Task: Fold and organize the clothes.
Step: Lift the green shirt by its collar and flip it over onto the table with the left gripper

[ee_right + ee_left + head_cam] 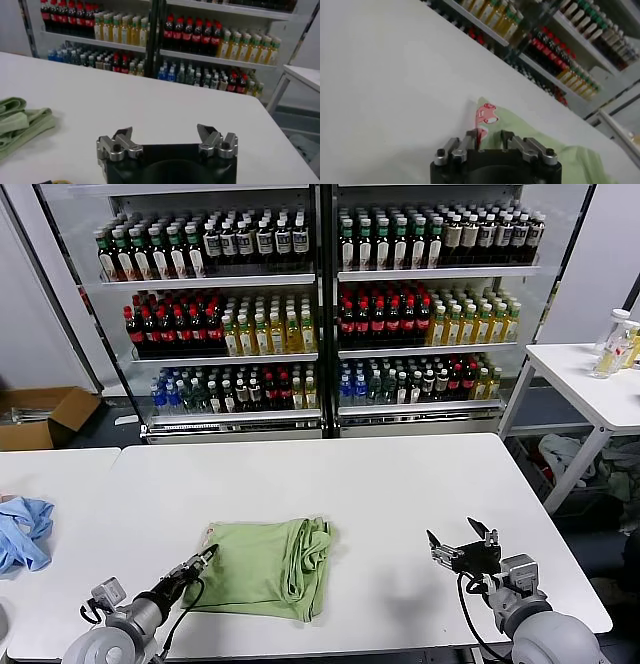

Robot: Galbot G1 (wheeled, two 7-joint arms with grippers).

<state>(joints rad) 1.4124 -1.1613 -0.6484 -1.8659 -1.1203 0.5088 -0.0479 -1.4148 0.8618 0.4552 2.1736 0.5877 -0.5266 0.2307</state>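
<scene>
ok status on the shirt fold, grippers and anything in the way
Left gripper closing on the green shirt at its near-left edge. Right gripper open, idle over bare table. Nothing in the way.

light green shirt (pixel 265 564); red-white print

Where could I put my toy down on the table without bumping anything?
Bare table lies between the green shirt and the right gripper, and all along the far edge by the drink fridge. It is crowded at the shirt's left edge, where the left gripper works, and by the blue cloth.
</scene>
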